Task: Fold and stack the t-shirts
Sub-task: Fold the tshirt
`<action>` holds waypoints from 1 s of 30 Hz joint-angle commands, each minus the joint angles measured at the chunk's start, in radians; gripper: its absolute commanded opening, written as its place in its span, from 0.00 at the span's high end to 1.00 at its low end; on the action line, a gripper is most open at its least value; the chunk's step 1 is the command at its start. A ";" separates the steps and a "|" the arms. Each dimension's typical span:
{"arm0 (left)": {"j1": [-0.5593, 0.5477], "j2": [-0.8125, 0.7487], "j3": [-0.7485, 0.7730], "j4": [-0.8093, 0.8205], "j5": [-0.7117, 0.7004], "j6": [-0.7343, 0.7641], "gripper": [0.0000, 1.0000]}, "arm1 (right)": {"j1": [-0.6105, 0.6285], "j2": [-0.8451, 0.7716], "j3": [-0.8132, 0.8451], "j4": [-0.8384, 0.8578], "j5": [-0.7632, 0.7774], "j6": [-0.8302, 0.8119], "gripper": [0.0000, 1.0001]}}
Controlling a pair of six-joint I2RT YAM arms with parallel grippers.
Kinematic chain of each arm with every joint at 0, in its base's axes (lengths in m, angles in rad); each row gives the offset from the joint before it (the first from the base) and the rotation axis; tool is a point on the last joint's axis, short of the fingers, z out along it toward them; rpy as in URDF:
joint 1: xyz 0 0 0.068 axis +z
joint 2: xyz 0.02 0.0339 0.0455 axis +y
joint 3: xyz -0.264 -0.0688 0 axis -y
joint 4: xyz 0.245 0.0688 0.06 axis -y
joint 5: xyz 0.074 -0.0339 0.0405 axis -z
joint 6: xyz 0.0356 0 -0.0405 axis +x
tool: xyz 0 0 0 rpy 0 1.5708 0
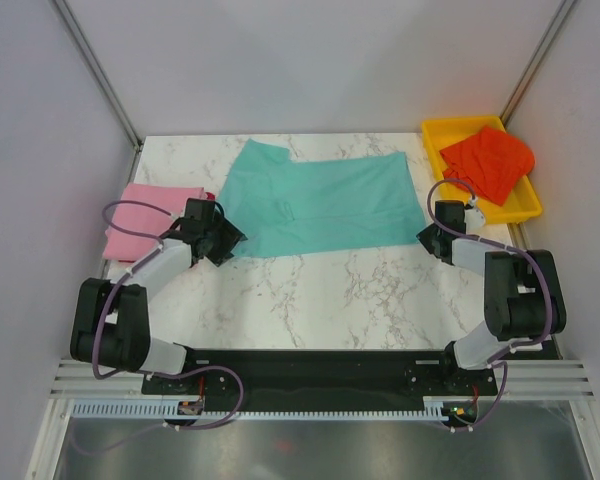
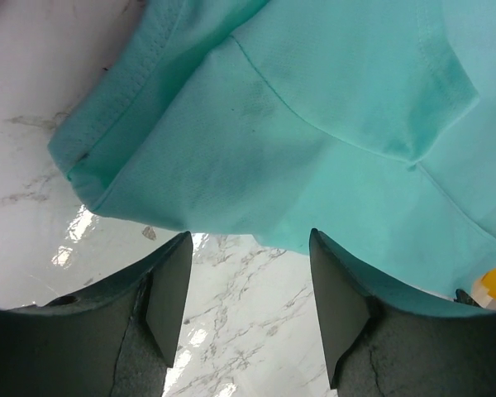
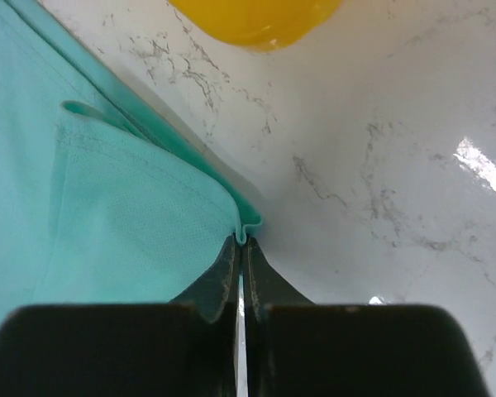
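Note:
The teal-turquoise t-shirt [image 1: 325, 203] lies spread across the back middle of the table. My left gripper [image 1: 223, 240] is open at its near left corner, the teal cloth [image 2: 314, 132] just beyond the fingertips [image 2: 174, 273]. My right gripper [image 1: 427, 238] is shut on the shirt's near right corner, pinching a small fold of the hem [image 3: 245, 229]. A folded pink t-shirt [image 1: 150, 218] lies at the left edge. An orange-red t-shirt [image 1: 488, 160] lies in the tray. A sliver of crimson cloth [image 1: 211, 196] shows beside the pink one.
The yellow plastic tray [image 1: 450, 131] stands at the back right corner; its rim shows in the right wrist view [image 3: 256, 21]. White walls enclose the table on three sides. Marble tabletop [image 1: 320, 300] lies between the shirt and the arm bases.

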 commanded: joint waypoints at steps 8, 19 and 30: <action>0.005 -0.087 -0.073 0.016 -0.121 -0.047 0.36 | -0.021 -0.108 -0.033 -0.030 0.061 0.026 1.00; 0.005 -0.012 -0.088 0.050 -0.193 -0.113 0.38 | -0.046 -0.139 -0.050 -0.032 0.042 0.025 1.00; 0.005 0.054 -0.059 0.052 -0.204 -0.116 0.98 | -0.047 -0.194 -0.073 -0.042 0.051 0.020 1.00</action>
